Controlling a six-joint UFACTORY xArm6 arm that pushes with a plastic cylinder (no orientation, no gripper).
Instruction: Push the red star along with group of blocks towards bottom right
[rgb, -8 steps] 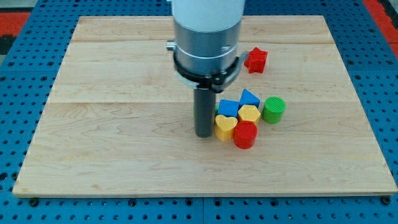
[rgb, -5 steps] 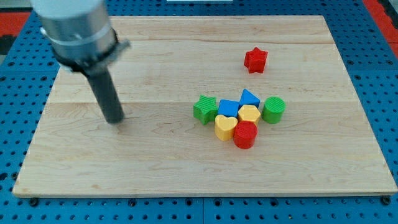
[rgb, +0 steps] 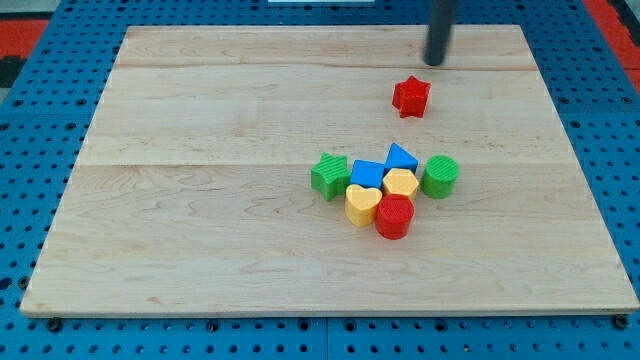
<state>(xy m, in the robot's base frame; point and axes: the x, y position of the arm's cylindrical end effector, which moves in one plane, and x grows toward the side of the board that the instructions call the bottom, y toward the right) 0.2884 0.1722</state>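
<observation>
The red star (rgb: 411, 96) lies on the wooden board (rgb: 200, 200) in the upper right part of the view. My tip (rgb: 436, 61) is just above and slightly right of it, apart from it. Below the star sits a tight group: a green star (rgb: 328, 175), a blue cube (rgb: 367, 173), a blue triangle (rgb: 401, 157), a yellow hexagon (rgb: 402, 183), a green cylinder (rgb: 440, 176), a yellow heart (rgb: 362, 204) and a red cylinder (rgb: 394, 216).
The board rests on a blue pegboard (rgb: 620, 150) that surrounds it on all sides. Only the lower part of the rod shows, entering from the view's top edge.
My tip went from beside the yellow heart to the board's left side, then up to the top right above the red star. No block has moved.
</observation>
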